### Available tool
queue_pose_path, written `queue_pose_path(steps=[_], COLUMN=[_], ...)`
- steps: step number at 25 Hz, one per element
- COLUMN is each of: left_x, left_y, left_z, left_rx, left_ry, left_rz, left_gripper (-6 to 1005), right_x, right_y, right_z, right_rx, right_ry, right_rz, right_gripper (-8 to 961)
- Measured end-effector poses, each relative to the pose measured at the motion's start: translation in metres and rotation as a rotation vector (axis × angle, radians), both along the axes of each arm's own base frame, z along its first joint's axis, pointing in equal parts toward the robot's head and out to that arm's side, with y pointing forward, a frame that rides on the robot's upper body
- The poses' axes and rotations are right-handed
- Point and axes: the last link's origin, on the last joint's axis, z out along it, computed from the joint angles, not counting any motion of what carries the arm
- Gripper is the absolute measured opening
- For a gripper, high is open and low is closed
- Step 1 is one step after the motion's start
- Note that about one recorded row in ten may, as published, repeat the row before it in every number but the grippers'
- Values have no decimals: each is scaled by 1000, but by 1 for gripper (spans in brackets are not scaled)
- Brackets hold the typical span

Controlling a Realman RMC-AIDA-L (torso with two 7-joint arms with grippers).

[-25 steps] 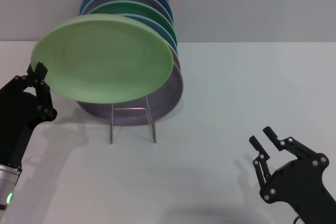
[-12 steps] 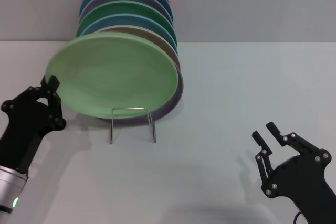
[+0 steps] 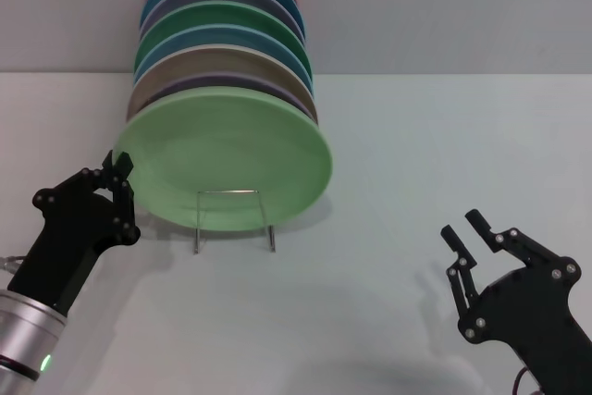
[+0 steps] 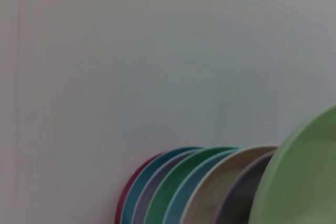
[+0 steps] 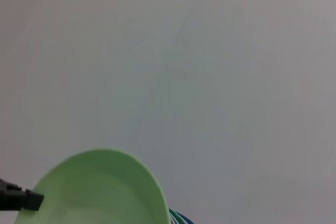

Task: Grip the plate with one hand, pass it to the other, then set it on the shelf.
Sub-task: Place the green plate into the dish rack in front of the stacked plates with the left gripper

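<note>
Since a second ago the light green plate (image 3: 231, 159) has come down and toward the robot's right, from high at the left of the stack to the front of it, and the left gripper (image 3: 118, 171) has travelled with it; the right gripper (image 3: 464, 228) has barely shifted.

From the head camera, the plate stands nearly on edge at the near end of the row of plates (image 3: 222, 39), its hollow face turned toward the robot and slightly upward. Its outline reads as an oval whose long axis runs left to right, a little lower on the right. Its lower part shows behind the top bar of the wire shelf (image 3: 233, 219), whose two legs reach down to the white table (image 3: 416, 154); whether the rim rests on the wire cannot be told. The left gripper's jaws stand narrow, pinched on the plate's left rim, the arm rising from the lower left corner. The right gripper hovers low on the right, well apart from the plate, jaws spread with nothing between them.

The left wrist camera shows the plate (image 4: 304, 177) as a curved green edge, with the rims of the stacked plates (image 4: 184, 187) fanned just beside it against a pale wall (image 4: 157, 51).

The right wrist camera shows the plate (image 5: 100, 190) from farther off as a pale green disc, with a black fingertip (image 5: 23, 199) of the left gripper on its rim.
</note>
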Motion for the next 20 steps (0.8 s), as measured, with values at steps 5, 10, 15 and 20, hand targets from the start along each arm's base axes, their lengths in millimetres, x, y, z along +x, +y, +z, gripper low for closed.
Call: queue_pose_path(steps=[5, 10, 15, 20], left_x=[-2, -2, -3, 0], left_y=[2, 2, 3, -6], left_z=[-3, -3, -3, 6], left_rx=[-6, -9, -9, 39], left_ry=[40, 44, 46, 7], left_rz=[15, 13, 13, -25], left_gripper=[67, 69, 71, 181], right_x=[-1, -1, -1, 0], right_y=[1, 3, 5, 7], right_z=[0, 0, 1, 0], right_rx=[-1, -1, -1, -6], right_ry=[2, -2, -7, -17], right_rz=[5, 9, 14, 10], right_gripper=[196, 196, 196, 197])
